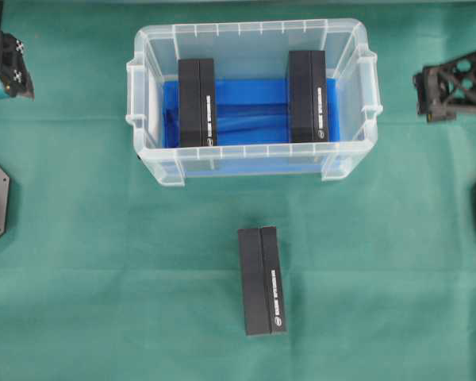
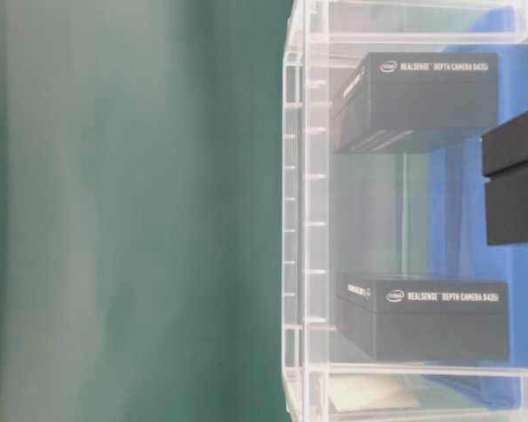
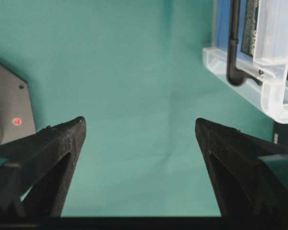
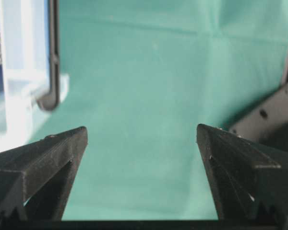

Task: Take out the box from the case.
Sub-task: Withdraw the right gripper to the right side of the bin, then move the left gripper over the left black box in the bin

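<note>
One black box (image 1: 262, 280) already lies on the green cloth (image 1: 87, 278) in front of the case (image 1: 250, 165), while two more stand inside it, one at its left end (image 1: 197, 101) and one at its right (image 1: 308, 96). Both the left gripper (image 3: 140, 129) and right gripper (image 4: 141, 132) hang spread and empty beside the case, so the step looks finished; next, the right arm draws back. Only the table-level view shows the boxes' printed labels through the case wall.

Green cloth (image 1: 103, 278) covers table, creased; grey mount plate (image 3: 9, 110) at edge.

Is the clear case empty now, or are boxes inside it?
Not empty. The case holds two black boxes; a third box lies outside on the cloth.
</note>
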Motion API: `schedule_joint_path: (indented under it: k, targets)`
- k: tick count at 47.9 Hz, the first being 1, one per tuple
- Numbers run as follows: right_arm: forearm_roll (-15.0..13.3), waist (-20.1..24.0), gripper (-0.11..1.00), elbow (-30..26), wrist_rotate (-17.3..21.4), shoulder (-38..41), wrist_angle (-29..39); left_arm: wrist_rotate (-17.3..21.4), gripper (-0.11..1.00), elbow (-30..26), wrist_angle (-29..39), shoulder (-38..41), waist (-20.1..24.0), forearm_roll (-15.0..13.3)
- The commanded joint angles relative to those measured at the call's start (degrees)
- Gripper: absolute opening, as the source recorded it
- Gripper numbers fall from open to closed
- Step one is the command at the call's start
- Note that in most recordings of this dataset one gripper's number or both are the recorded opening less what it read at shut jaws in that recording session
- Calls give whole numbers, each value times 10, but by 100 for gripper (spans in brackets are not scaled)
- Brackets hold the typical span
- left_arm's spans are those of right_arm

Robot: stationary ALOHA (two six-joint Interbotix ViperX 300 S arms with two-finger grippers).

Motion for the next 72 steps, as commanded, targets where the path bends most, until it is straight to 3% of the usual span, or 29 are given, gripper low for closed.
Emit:
schedule_joint_path:
  k: [1, 12, 72]
  targets:
    - [-3, -29, 92, -6, -18, -6, -14, 0, 96, -5, -2, -2, -2, 1]
    - [3, -71, 92, -6, -57, -6, -19, 0, 96, -6, -2, -2, -2, 1]
    - [5, -73, 92, -6, -59, -5, -23, -1, 96, -13, -1, 12, -6, 0]
